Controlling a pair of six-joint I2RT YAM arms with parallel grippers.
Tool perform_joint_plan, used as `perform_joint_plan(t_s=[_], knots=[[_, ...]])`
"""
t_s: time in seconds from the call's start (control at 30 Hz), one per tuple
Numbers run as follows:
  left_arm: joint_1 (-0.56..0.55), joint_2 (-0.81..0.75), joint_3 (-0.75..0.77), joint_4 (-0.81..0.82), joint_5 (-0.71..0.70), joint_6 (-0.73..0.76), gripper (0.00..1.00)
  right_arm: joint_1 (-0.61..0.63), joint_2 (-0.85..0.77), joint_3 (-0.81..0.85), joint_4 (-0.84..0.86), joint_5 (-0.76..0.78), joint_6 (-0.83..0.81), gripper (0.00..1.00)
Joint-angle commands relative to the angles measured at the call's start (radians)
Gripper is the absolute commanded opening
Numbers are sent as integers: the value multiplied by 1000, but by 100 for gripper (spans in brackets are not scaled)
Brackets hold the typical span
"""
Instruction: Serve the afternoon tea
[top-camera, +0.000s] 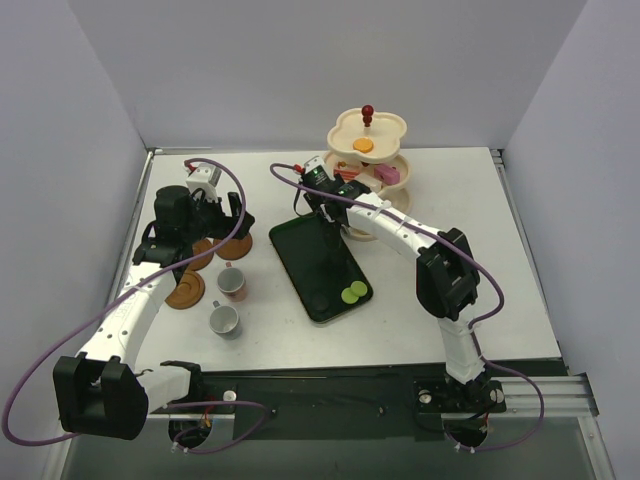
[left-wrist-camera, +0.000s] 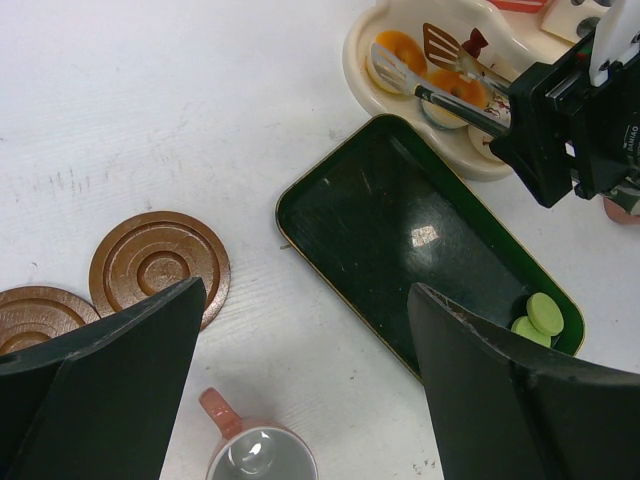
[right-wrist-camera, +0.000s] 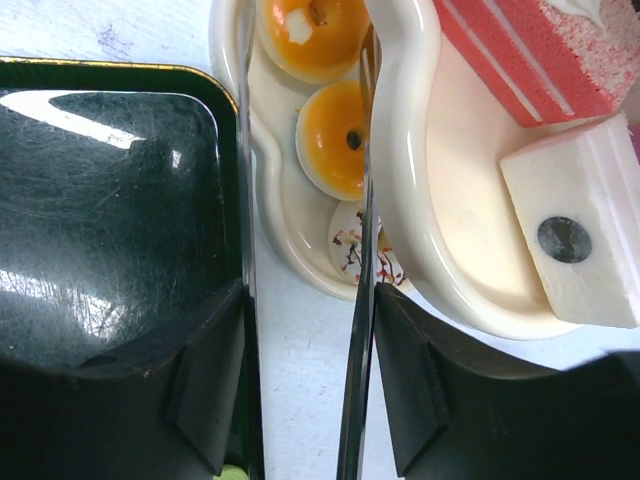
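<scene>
The cream three-tier stand (top-camera: 367, 150) with a red knob stands at the back. It holds an orange sweet on top and pink cake slices (right-wrist-camera: 540, 50) on the middle tier. Two orange donuts (right-wrist-camera: 335, 135) lie on the bottom tier. My right gripper (right-wrist-camera: 305, 370) is shut on the long metal tongs (right-wrist-camera: 362, 250), whose tips reach over those donuts (left-wrist-camera: 455, 88). My left gripper (left-wrist-camera: 310, 380) is open and empty above the table. It hovers over a pink cup (left-wrist-camera: 262, 455) and beside brown saucers (left-wrist-camera: 160, 262). A grey cup (top-camera: 224, 320) stands nearer the front.
The dark green tray (top-camera: 318, 265) lies in the middle, between the arms. Two green macarons (top-camera: 352, 293) sit in its near right corner. Three saucers (top-camera: 186, 290) lie at the left. White walls close the back and sides.
</scene>
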Motion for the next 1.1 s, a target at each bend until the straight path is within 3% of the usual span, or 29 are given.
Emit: perform_joint_plan(t_s=[0.0,0.43,0.9,1.07], knots=[[7,1,35,43,21,-10,94,6,-65,11,2,-13,3,45],[8,-2,32,44,21,-12,94,63,-221,-99,24,-65,22,42],[8,-10,27,43,17,-15,94,328,-666,-593,-114,-61,314,41],[4,-15,26,43,16,-13,94,463,-750,-664,-208,-15,425,43]])
